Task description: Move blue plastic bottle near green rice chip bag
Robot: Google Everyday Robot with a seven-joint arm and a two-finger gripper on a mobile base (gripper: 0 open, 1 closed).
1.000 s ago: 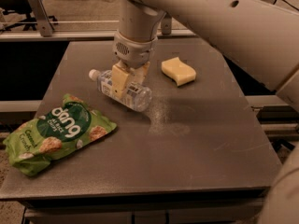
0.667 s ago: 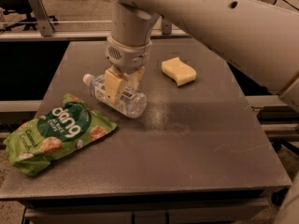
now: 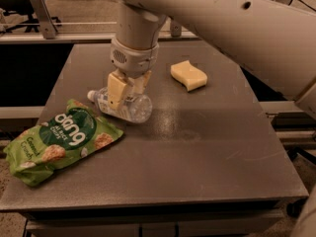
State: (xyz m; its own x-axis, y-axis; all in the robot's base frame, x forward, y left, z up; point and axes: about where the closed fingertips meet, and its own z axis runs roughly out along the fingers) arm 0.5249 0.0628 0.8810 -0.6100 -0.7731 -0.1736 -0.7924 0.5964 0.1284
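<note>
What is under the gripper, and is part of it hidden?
The blue plastic bottle, on its side, cap toward the green rice chip bag. The gripper is opening over its middle; its fingers cover part of the label. Contact with the table: yes.

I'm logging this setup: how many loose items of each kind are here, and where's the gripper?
Bottles: 1, the blue plastic bottle, lying sideways under the opening gripper on the table's left half.
Snack bags: 1, the green rice chip bag.
Sponges: 1, the yellow sponge.
Total: 3.
</note>
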